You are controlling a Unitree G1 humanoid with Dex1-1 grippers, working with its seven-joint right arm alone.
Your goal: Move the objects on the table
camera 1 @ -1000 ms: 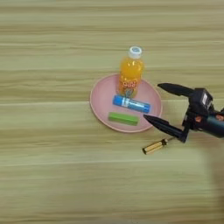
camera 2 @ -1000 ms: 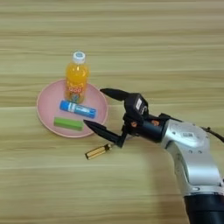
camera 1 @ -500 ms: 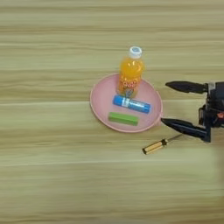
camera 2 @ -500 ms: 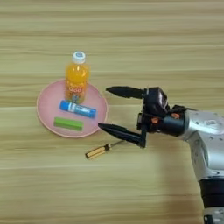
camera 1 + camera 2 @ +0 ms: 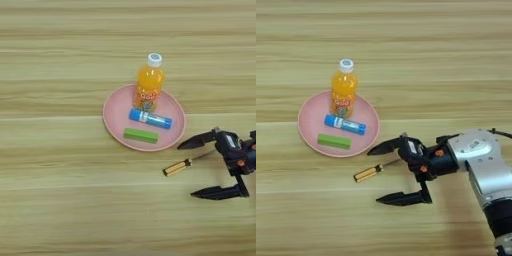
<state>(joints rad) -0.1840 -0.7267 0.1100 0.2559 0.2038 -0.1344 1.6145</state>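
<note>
The end effector (image 5: 381, 173) is spread wide and empty, reaching in from the right with its two black fingers pointing left, one finger (image 5: 387, 146) above the screwdriver (image 5: 186, 164) and the other below it. The screwdriver lies flat on the wooden surface (image 5: 60, 200), just outside the lower right rim of the pink plate (image 5: 112, 122), amber handle toward the lower left, thin shaft running up and right under the upper finger. The other three objects are already on the plate: the orange-drink bottle (image 5: 149, 85) upright at its far side, the blue tube (image 5: 150, 119) lying in the middle, the green bar (image 5: 140, 135) lying nearer the front rim. Likely step in hand: pick up the screwdriver, probably for the plate, though the task names no goal. The fingers bracket the tool across its length, which suits a pinch, but the lower finger sits well clear of it, so the span should be centred over the handle before closing. The handle is the better grasp point; the shaft is thin and would likely slip or roll. The tips need to go low, near the surface, as the tool lies flat. The plate rim is close to the upper finger, so it should stay clear of it during closing to avoid nudging the plate and tipping the bottle.
</note>
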